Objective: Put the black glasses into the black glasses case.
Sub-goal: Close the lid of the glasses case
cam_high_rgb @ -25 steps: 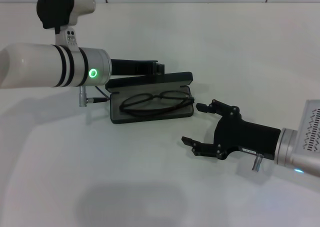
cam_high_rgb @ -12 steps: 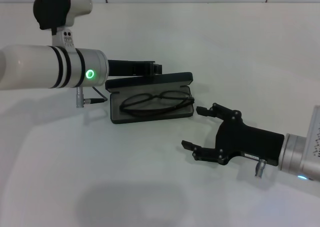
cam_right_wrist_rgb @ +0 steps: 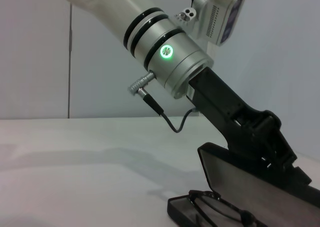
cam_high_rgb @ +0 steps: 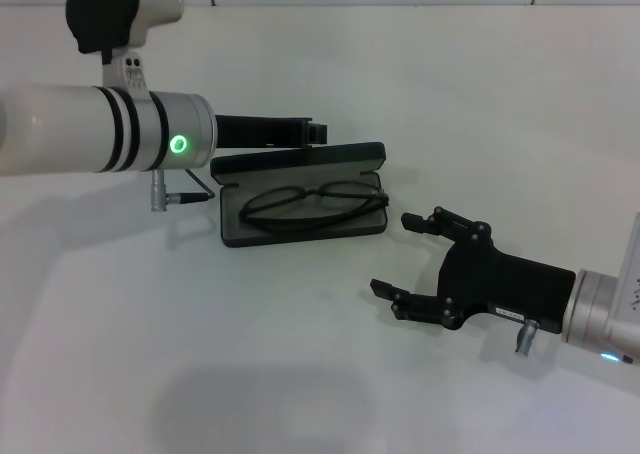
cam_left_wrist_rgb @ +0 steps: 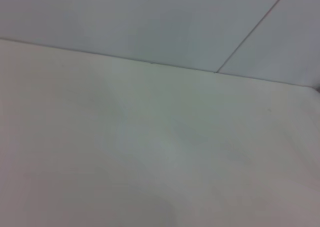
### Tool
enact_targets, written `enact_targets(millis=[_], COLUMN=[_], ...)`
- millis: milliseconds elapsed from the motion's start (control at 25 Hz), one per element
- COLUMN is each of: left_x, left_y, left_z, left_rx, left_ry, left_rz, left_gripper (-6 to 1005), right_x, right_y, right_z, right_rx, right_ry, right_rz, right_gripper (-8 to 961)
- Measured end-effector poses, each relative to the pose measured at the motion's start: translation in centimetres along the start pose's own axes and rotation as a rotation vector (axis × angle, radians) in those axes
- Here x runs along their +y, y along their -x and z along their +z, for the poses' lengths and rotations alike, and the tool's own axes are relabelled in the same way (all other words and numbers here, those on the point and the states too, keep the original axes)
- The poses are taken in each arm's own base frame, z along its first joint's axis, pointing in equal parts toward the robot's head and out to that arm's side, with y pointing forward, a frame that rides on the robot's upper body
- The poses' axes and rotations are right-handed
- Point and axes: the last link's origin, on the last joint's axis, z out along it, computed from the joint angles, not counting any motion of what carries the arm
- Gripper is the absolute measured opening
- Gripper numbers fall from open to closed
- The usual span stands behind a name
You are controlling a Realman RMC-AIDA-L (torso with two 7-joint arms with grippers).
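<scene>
Nearest the camera, the right gripper [cam_high_rgb: 397, 252] hangs just in front of and to the right of the black glasses case [cam_high_rgb: 300, 206], fingers spread and empty, clear of everything. In the case itself, the black glasses [cam_high_rgb: 313, 203] already lie in the grey-lined tray, rims toward the lid, temples folded along the front. Behind the case, the left gripper [cam_high_rgb: 312, 134] reaches over the raised lid's rear edge; whether its fingers are clenched I cannot tell. Judging from this, placement looks done, and the remaining step would be swinging the lid down without catching the frame.
</scene>
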Motion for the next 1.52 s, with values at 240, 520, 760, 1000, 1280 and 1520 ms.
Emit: enact_targets(millis=[240,520,760,1000,1280,1520], left_x=[-0.1,-0.7,-1.7,-3.2,-5.1,-6.5], left_y=[-0.1,-2.3,-0.6,2.9,6.9,8.0], left_z=[-0.2,-4.3,-9.5,-12.0,-10.0,-8.1], left_rx=[0.003,0.053,0.088,0.129,0.125,0.102], left_ry=[0.005,0.112,0.245,0.282,0.221,0.137], left_rz=[-0.003,0.047,0.239,0.298,0.241,0.212], left_gripper=[68,68,67,67,67,67], right_x=[0.2,0.2,0.2,0.4,0.8,1.1], right_y=[0.1,0.1,-0.1,-0.2,-0.2,-0.3], right_z=[0.0,0.0,-0.2,-0.4,-0.8,-0.8], right_rx=[-0.004,-0.005,-0.003,-0.009,-0.027,-0.030], right_ry=[0.011,0.008,0.002,0.005,0.013,0.020], right_rz=[-0.003,-0.005,0.001,0.007,0.016,0.019], right_gripper=[844,844,843,843,843,843])
